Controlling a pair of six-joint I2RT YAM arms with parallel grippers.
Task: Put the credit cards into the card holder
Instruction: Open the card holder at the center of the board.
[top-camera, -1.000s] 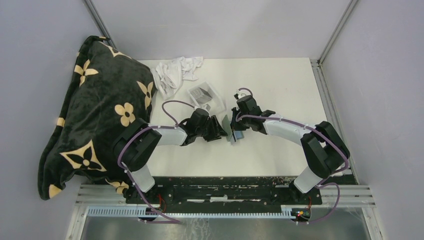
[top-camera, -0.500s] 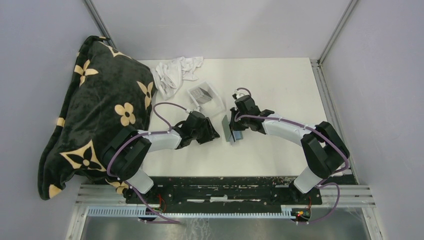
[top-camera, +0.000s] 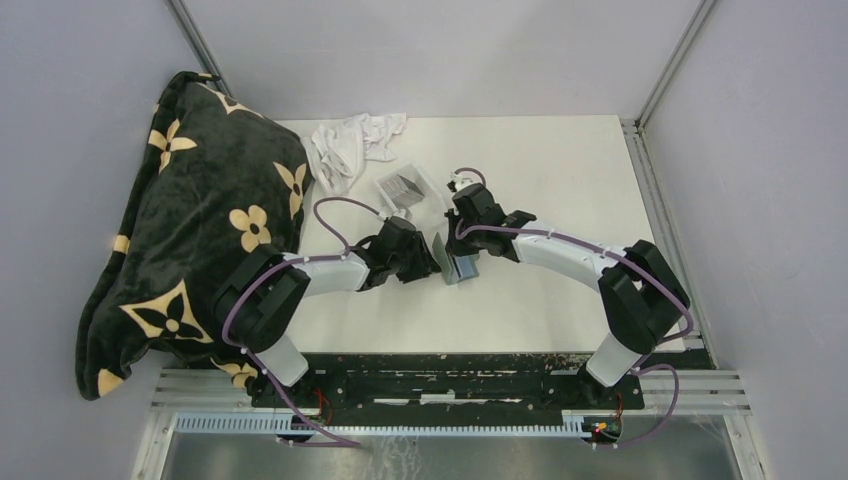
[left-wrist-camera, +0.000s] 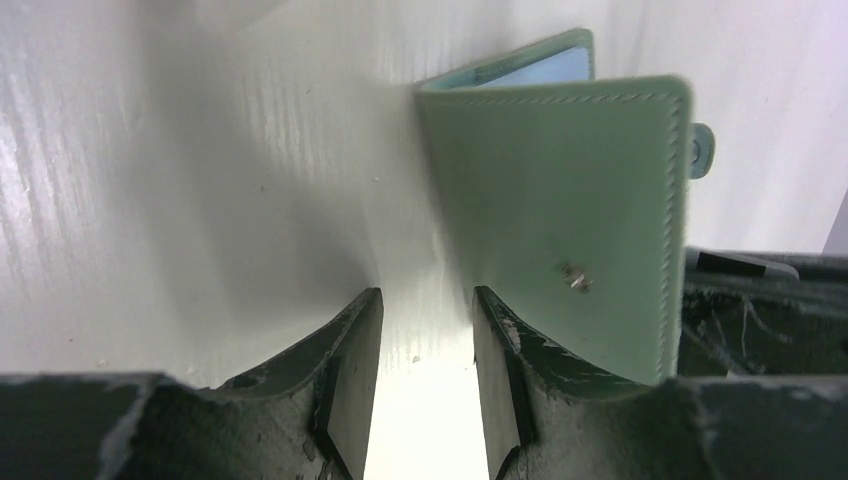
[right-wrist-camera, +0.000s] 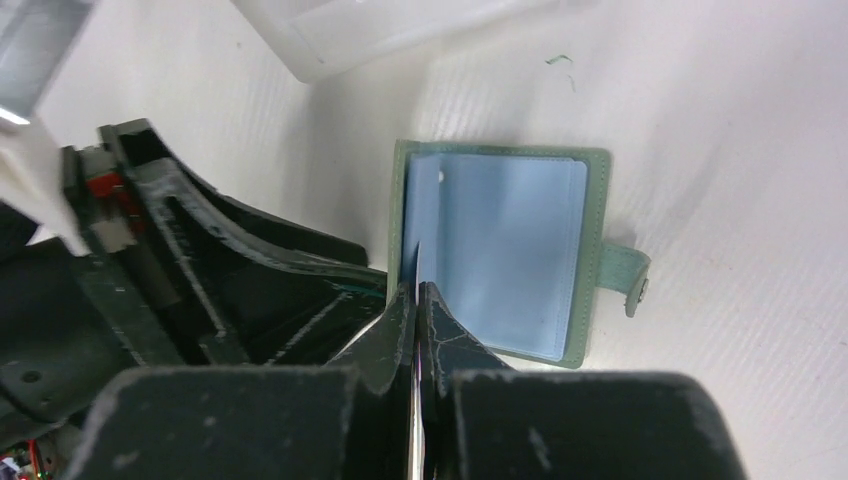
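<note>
The card holder (top-camera: 456, 267) lies open on the table, green outside, light blue slotted inside (right-wrist-camera: 500, 250), its snap tab (right-wrist-camera: 627, 281) to the right. One cover (left-wrist-camera: 560, 210) stands raised beside my left gripper's right finger (left-wrist-camera: 497, 370). My left gripper (left-wrist-camera: 425, 295) is open and empty, just left of the holder (top-camera: 428, 262). My right gripper (right-wrist-camera: 417, 288) is shut on a thin credit card (right-wrist-camera: 417, 262), seen edge-on, its tip at the holder's left inner edge. More credit cards (top-camera: 401, 187) lie in the clear tray.
The clear plastic tray (top-camera: 425, 203) sits just behind the grippers and shows at the top of the right wrist view (right-wrist-camera: 330, 40). A white crumpled cloth (top-camera: 350, 145) lies at the back left. A black flowered blanket (top-camera: 200, 220) covers the left side.
My left gripper drew back to the left, then came right again to the holder's raised cover. My right gripper with the card shifted left and farther back; the holder sits slightly further left.
</note>
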